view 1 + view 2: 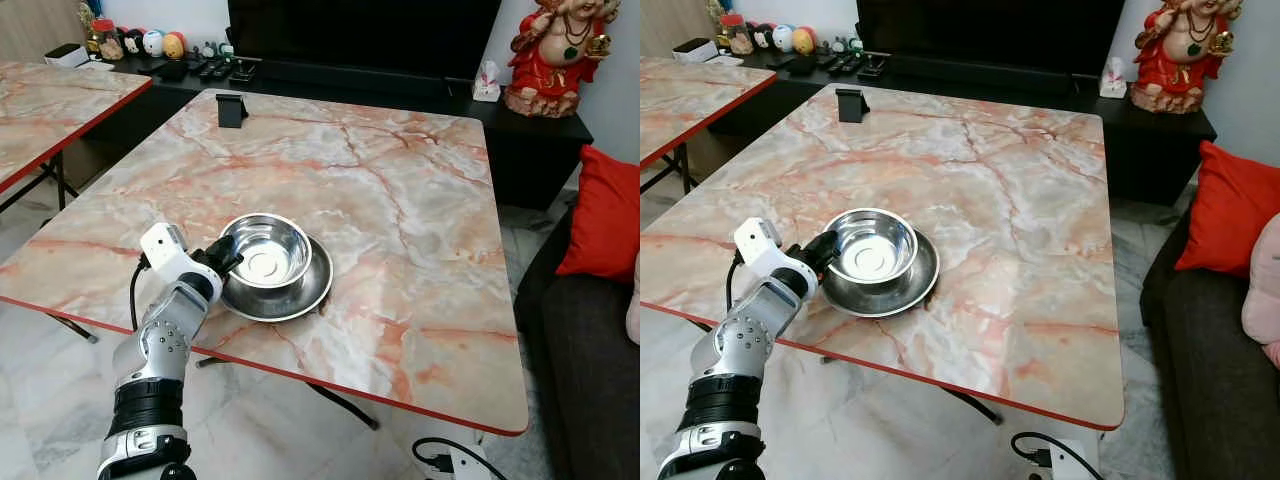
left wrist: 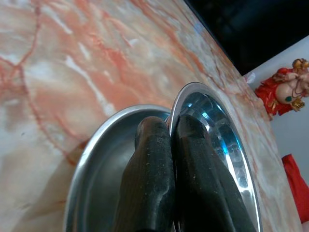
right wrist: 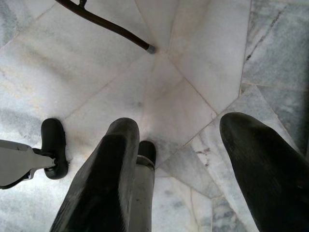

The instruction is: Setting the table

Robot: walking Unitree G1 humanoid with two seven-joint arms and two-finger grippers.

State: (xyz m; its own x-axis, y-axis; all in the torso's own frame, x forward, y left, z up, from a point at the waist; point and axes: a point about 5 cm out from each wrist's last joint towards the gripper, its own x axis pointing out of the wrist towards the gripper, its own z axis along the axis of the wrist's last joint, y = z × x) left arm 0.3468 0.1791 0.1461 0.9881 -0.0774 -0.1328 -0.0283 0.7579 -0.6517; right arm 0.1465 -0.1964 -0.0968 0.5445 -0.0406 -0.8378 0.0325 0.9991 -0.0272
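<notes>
The left tool (image 1: 228, 256) pinches the rim of the steel bowl (image 1: 266, 250), which sits on the plate (image 1: 300, 296) near the bench (image 1: 420, 220) edge. The right tool (image 3: 178, 169) hangs spread. Other settings seem left to do.

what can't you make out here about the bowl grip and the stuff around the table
- Left gripper: the fingers pinch the bowl rim, but they hide part of the bowl in the left wrist view.
- Plate: the bowl covers its middle in the eye views.
- Small items on the cabinet: too small to identify in the left eye view.
- Right gripper: open over the floor; the frame edge cuts its fingers off.
</notes>
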